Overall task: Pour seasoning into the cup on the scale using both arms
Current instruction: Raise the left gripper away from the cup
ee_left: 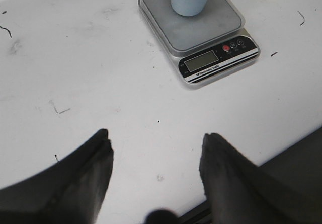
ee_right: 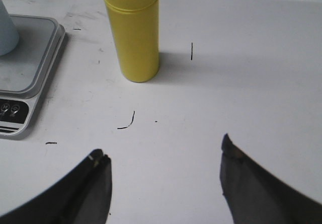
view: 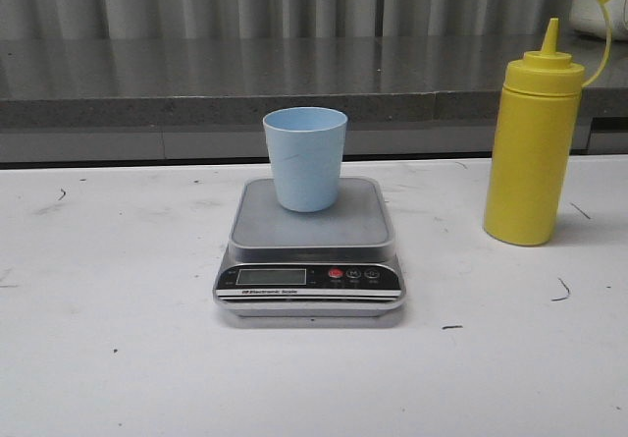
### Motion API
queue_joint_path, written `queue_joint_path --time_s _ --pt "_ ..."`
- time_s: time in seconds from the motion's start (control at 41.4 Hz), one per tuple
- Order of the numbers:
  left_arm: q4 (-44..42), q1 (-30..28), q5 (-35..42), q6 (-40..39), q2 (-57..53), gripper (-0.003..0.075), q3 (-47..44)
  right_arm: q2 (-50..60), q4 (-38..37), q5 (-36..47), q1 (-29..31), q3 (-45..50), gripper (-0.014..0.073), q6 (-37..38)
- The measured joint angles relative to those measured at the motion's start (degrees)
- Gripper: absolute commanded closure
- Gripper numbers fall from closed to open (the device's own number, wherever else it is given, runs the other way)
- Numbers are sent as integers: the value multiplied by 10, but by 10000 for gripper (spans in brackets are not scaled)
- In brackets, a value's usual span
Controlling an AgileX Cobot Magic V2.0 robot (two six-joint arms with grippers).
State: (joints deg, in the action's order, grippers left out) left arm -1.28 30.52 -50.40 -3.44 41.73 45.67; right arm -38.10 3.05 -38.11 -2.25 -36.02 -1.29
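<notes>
Your left gripper [ee_left: 156,148] hangs with fingers spread and empty, well short of the scale [view: 309,265]. The cup [view: 305,158] stands upright on the scale's platform, toward its back edge. To the right of the scale, apart from it, stands the seasoning [view: 531,142], cap off its nozzle. Your right gripper [ee_right: 166,166] is likewise spread, empty. The bottle looks smooth and squeezable: take it mid-body, gently.
</notes>
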Motion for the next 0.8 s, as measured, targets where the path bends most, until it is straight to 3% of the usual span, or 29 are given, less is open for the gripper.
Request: queue_joint_path --time_s 0.677,0.798 --pt "0 0 17 1 -9 332 -11 -1 0 36 0 0 106 0" --pt "0 0 17 1 -9 332 -11 -10 0 64 0 0 50 0"
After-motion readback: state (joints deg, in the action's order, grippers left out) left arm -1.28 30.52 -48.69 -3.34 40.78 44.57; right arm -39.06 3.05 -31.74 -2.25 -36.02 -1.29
